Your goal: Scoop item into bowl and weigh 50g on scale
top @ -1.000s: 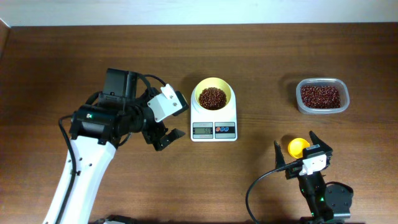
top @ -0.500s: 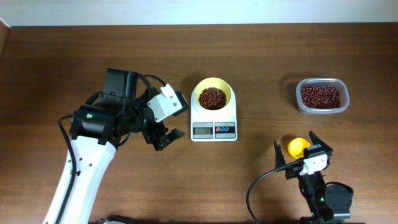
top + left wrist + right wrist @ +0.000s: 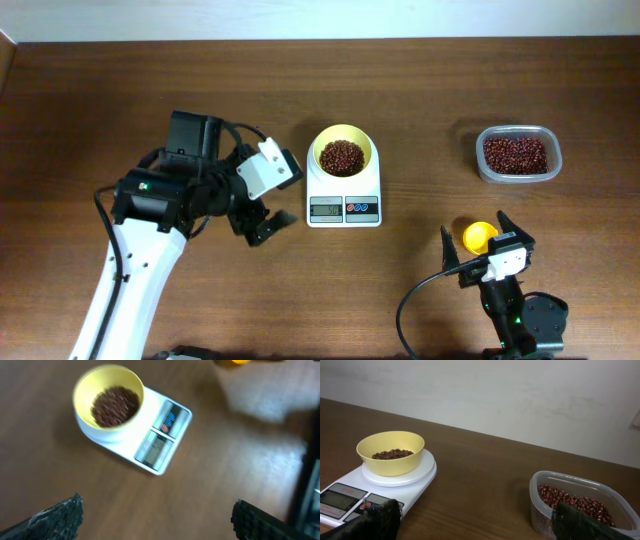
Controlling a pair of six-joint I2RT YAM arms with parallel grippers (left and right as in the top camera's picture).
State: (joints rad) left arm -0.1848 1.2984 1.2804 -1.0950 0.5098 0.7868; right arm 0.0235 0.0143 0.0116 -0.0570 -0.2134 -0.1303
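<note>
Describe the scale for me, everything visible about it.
The scale is a small white rectangular unit, plastic by its look, lying flat on the wooden table. A round white platform carries the yellow bowl of beans. Its near edge has a grey display and red and blue buttons; the reading is too small to trust. Nothing else touches it.

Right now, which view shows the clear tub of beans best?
Overhead: the clear tub shows whole from above, its beans in plain sight. Right wrist gives a low side view, partly behind the right gripper. Left wrist does not show it.
</note>
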